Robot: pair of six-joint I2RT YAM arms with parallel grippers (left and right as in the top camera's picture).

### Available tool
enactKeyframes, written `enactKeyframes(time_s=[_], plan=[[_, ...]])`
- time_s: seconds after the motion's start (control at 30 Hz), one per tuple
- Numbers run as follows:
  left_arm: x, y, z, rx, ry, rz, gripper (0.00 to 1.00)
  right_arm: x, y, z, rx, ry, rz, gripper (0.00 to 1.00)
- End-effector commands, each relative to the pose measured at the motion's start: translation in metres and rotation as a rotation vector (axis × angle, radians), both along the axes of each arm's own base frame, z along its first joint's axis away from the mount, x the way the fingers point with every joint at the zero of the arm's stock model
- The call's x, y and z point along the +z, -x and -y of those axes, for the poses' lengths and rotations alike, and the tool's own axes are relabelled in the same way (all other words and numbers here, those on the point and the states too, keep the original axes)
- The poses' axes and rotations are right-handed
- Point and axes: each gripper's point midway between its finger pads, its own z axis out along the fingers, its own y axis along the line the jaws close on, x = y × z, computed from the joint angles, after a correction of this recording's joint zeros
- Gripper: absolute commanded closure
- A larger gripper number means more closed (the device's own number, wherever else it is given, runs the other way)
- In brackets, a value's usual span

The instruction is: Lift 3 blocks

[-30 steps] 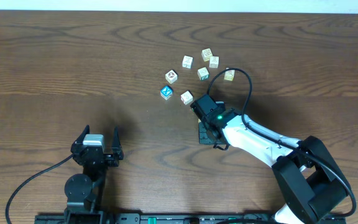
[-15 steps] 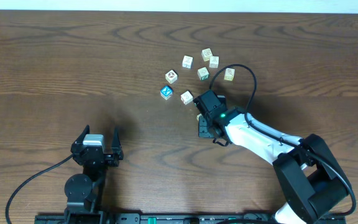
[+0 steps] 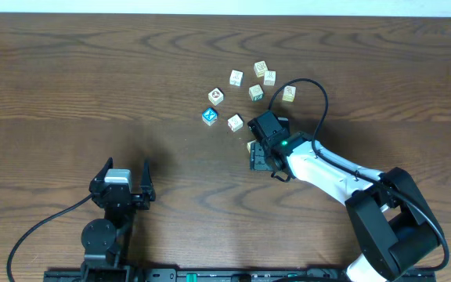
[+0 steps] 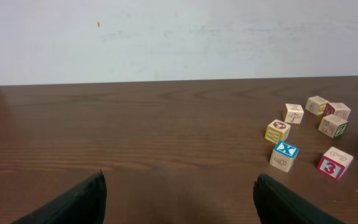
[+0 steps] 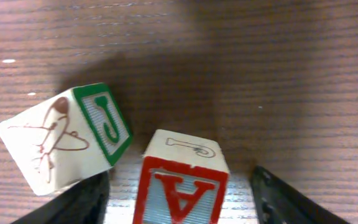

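**Table** [image 3: 69,78]: dark wood grain, carrying all items.

**Red A block** [image 5: 180,186]: wooden cube with a red-framed face and a red letter A. Its pale top bears a thin drawn mark. It rests on the table at the near edge of the block group, between the fingers of the right tool.

**Right tool** [image 5: 179,174]: lowered over the red A block. The jaws are parted, with a strip of bare table on each side of the cube, so nothing is gripped.

**J block** [image 5: 67,140]: pale cube with a green-framed J and a brown aeroplane sketch. It lies just left of the red A block, turned askew to it.

**Loose blocks**: eight cubes scattered on the far centre-right of the table. They include a blue X block [image 4: 284,155] and, just right of it, a red 3 block [image 4: 335,163]. The other marks are too small to sort from overhead.

**Left tool** [image 4: 179,179]: parked at near left, well apart from the blocks. The jaws are spread wide and hold nothing.
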Motion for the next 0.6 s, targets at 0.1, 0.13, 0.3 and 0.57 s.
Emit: enactKeyframes(time_s=[0.1, 0.13, 0.3, 0.57], plan=[[-0.015, 0.001, -0.003, 0.016, 0.008, -0.05, 0.24, -0.018, 0.028, -0.002, 0.03, 0.016, -0.107, 0.46], [-0.015, 0.001, -0.003, 0.016, 0.008, -0.05, 0.24, -0.019, 0.032, -0.003, 0.036, 0.02, -0.119, 0.46], [-0.015, 0.001, -0.003, 0.016, 0.008, -0.05, 0.24, -0.021, 0.058, -0.005, 0.083, 0.058, -0.193, 0.47], [-0.015, 0.001, -0.003, 0.016, 0.008, -0.05, 0.24, -0.016, 0.081, -0.034, 0.194, 0.048, -0.192, 0.39]])
